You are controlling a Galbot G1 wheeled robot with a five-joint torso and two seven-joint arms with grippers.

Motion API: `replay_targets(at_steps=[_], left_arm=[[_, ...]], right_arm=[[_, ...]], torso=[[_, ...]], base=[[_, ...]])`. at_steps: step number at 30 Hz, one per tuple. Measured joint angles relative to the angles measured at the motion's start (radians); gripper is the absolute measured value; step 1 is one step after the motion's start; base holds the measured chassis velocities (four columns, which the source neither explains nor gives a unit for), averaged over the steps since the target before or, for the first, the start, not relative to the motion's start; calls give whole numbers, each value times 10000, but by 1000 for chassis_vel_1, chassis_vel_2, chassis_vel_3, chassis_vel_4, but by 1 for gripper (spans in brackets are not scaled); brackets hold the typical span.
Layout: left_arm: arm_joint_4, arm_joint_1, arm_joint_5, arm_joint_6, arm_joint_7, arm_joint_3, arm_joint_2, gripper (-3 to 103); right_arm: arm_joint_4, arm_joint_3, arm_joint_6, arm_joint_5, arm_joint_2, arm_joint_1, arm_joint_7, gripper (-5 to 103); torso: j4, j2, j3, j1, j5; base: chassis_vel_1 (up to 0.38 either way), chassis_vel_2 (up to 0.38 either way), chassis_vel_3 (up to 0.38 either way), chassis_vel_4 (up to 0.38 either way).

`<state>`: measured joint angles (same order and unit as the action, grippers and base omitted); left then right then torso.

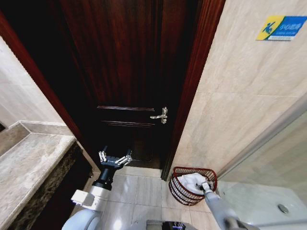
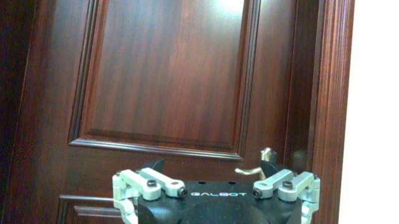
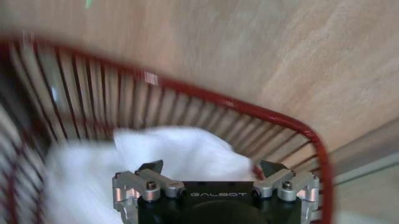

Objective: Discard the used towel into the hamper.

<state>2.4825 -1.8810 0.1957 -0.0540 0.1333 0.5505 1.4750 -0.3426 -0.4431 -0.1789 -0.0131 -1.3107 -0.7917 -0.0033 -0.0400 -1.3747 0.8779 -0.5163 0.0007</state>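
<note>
Right gripper (image 3: 212,173) low over the hamper (image 1: 180,184), just above the white towel (image 3: 181,149) lying inside it. Fingers spread wide, nothing between them; towel apparently already let go, bunched in the basket and rising to about rim level. Hamper on the tiled floor (image 1: 144,189), in the corner where the dark wooden door (image 1: 129,72) frame meets the beige tiled wall (image 1: 240,96).

Left gripper (image 1: 115,158) parked in front of the door, below the level of the lever handle (image 1: 160,115), fingers wide apart, empty.

Judgement on handling: towel soft, light, limp; will sag and drape from any pinch point, no risk of breakage. Best hold, if regrasp needed: a raised fold at the top of the heap, pinched from above. Hamper of thin red ribs with rolled rim, probably light and easy to nudge or tip; keep clear of rim.

Task appears essentially complete.
</note>
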Motion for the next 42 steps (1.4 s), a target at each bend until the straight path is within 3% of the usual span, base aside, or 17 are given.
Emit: replay_targets(at_steps=[3, 4, 6, 8, 14, 17, 19, 22, 28, 34, 42], left_arm=[[0, -1, 0, 0, 0, 0, 0, 100], [0, -1, 0, 0, 0, 0, 0, 100], [0, -1, 0, 0, 0, 1, 0, 100], [0, 0, 0, 0, 0, 0, 0, 100], [0, 0, 0, 0, 0, 0, 1, 100], [0, 0, 0, 0, 0, 0, -3, 100], [0, 0, 0, 0, 0, 0, 0, 100], [0, 0, 0, 0, 0, 0, 0, 100], [0, 0, 0, 0, 0, 0, -2, 100], [0, -1, 0, 0, 0, 0, 0, 100], [0, 0, 0, 0, 0, 0, 0, 100]], right_arm=[[-657, 81, 672, -2504, -100, -240, -530, 100], [-657, 81, 672, -2504, -100, -240, -530, 100], [-1184, 84, 1227, -3422, -60, -558, -843, 100], [-1738, 68, 1645, -3894, 79, -894, -964, 100], [-3383, -8, 2140, -4579, 462, -1818, -921, 100], [-6162, -133, 4090, -6491, 812, -3162, -837, 100], [-6866, -144, 4275, -6702, 835, -3498, -710, 100], [-7912, -252, 4005, -6039, 762, -4163, -455, 100], [-9737, -768, 3592, -4680, 681, -5518, -156, 100], [-12445, -1703, 2054, -2931, -18, -7472, -176, 100], [-15411, -2186, 854, -2619, -967, -9512, -89, 100]], torso=[[-2, 0, 0, 0, -15], [-2, 0, 0, 0, -15], [2, 0, 0, 0, 0], [5, 0, 0, 1, -11], [3, 0, 0, 0, -8], [6, 0, -1, 0, -12], [5, -1, -1, 1, -14], [1, 0, -1, 1, 1], [2, 0, -1, 1, -7], [3, -1, -2, 2, -10], [3, -1, -1, 2, -10]], base=[[0, 0, 0, 0], [0, 0, 0, 0], [0, 0, 0, 0], [0, 0, 0, 0], [0, 0, 0, 0], [0, 0, 0, 0], [0, 0, 0, 0], [0, 0, 0, 0], [0, 0, 0, 0], [0, 0, 0, 0], [0, 0, 0, 0]])
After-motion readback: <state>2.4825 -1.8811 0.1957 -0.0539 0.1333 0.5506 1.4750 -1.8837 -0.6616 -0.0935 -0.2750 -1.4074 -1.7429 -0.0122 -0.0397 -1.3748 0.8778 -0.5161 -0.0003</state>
